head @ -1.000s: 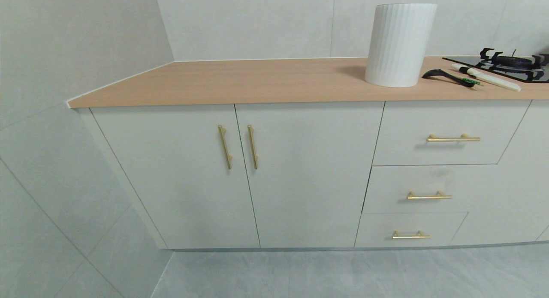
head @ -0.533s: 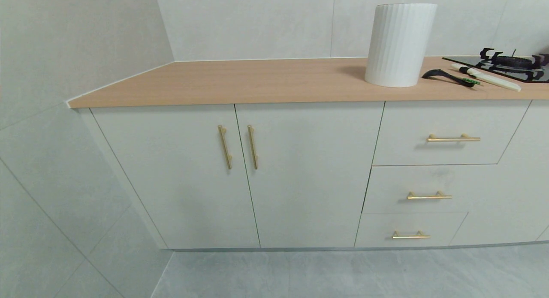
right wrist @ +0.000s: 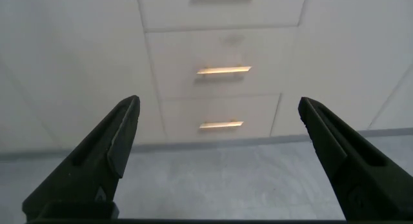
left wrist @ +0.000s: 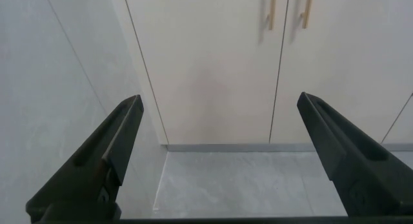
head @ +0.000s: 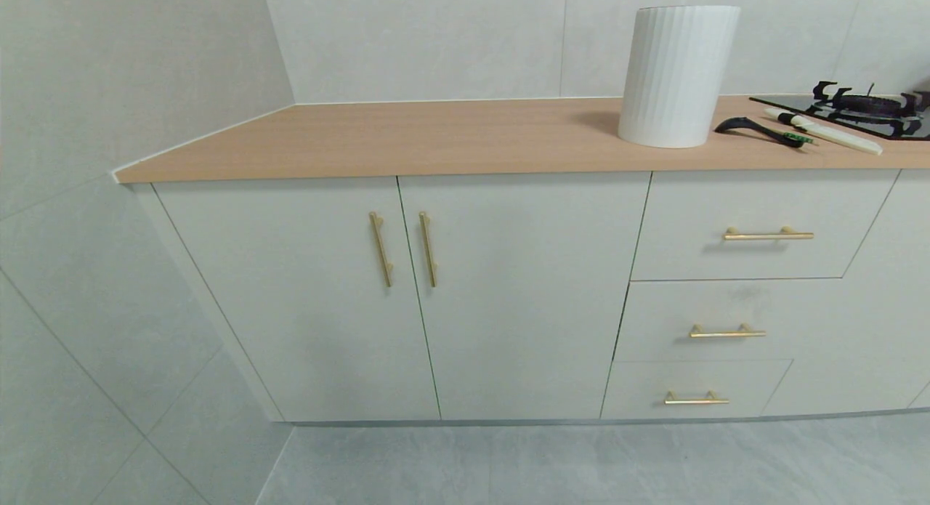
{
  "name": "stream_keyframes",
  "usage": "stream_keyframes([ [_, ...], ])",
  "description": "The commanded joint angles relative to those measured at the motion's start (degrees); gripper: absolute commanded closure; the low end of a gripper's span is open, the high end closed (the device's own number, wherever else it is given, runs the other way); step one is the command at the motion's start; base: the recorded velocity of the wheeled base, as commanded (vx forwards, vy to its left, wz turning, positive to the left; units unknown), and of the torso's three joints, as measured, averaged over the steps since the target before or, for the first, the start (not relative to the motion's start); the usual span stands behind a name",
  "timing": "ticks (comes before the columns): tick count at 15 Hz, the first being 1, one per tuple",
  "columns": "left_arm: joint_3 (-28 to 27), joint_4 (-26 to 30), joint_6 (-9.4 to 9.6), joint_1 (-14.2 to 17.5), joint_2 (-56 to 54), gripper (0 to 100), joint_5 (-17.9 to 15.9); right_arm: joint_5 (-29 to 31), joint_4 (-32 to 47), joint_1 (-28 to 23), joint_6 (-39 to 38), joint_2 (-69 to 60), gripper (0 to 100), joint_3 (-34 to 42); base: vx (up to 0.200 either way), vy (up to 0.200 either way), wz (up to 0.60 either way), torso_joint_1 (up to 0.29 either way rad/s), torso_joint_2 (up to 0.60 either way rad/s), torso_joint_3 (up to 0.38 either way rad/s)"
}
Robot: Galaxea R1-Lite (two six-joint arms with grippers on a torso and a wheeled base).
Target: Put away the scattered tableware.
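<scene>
Left gripper [left wrist: 218, 101] spread wide, facing doors [left wrist: 213, 69] above floor [left wrist: 245, 185] | right gripper [right wrist: 218, 101] spread wide, facing drawers [right wrist: 222, 56] | black utensil [head: 759, 131] and white utensil [head: 825, 133] lie on counter [head: 436, 138], between canister [head: 676, 76] and stove [head: 872, 109]

You are looking at a matt wood-grain table [head: 436, 138], smooth matt cream cabinet doors [head: 290, 309] with brushed gold metal handles [head: 768, 235], and a ribbed matt white holder [head: 676, 76]. The left end effector [left wrist: 218, 101] and right end effector [right wrist: 218, 102] are showing matt black plastic.

Head: I look down on countertop [head: 436, 138] and cabinet front [head: 508, 294].
Left wrist: low, past left gripper [left wrist: 219, 98], at door handles [left wrist: 270, 11], head-frame centre.
Right wrist: low, past right gripper [right wrist: 218, 99], at drawers [right wrist: 222, 53], head-frame right.
</scene>
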State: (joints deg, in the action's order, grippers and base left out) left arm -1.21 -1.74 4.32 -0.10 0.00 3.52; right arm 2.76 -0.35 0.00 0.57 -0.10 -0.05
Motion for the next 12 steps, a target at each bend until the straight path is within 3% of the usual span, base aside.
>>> stream_keyframes([
  [1,-0.02,0.07,0.08,0.01,0.0,0,-0.01,-2.58,0.88,0.0,0.04,0.19,0,-0.13,0.0,0.0,0.0,0.0,0.0,0.0],
  [7,-0.02,0.07,0.34,-0.08,0.0,0,-0.1,-2.58,0.62,0.0,-0.05,0.19,0,-0.04,0.0,0.0,0.0,0.0,0.0,0.0],
  [12,-0.02,0.07,0.52,0.01,0.0,0,-0.18,-2.67,0.62,0.0,-0.05,0.19,0,-0.04,0.0,-0.2,0.0,0.004,0.0,0.005],
])
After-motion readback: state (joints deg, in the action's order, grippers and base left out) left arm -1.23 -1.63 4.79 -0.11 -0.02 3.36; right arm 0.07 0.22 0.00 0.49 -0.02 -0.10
